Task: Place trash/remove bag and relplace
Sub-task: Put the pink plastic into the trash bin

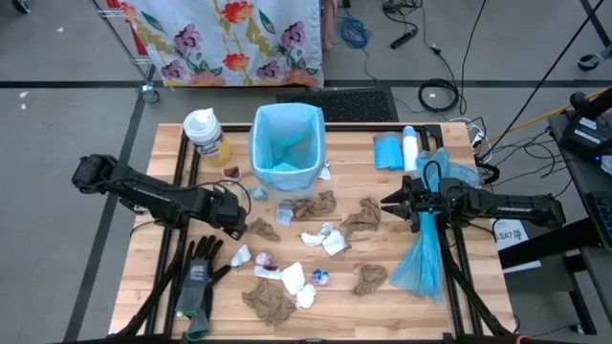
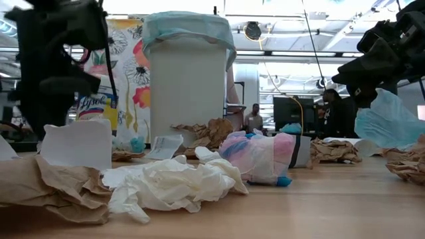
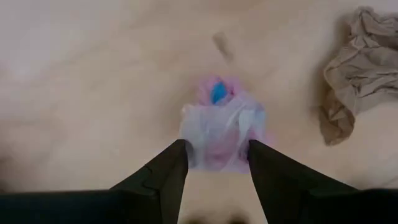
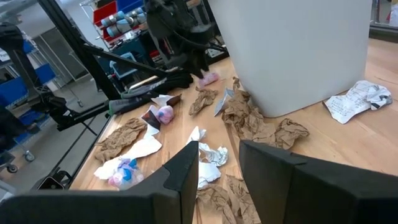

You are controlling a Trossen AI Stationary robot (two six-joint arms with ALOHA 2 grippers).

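From above, crumpled brown paper towels [image 1: 316, 205], white tissue wads [image 1: 332, 239] and small bluish-purple wrappers [image 1: 320, 278] lie strewn on the wooden table [image 1: 478, 306] in front of the white bin lined with a blue bag [image 1: 285, 143], while the right gripper [image 1: 390, 204] hovers beside a loose blue plastic bag [image 1: 426, 258]. The left wrist view shows the left gripper [image 3: 217, 158] with fingers spread around a pink-and-white wrapper [image 3: 221, 127] lying on the table. In the right wrist view, the right gripper's fingers [image 4: 186, 168] stand apart, empty, above the scraps.
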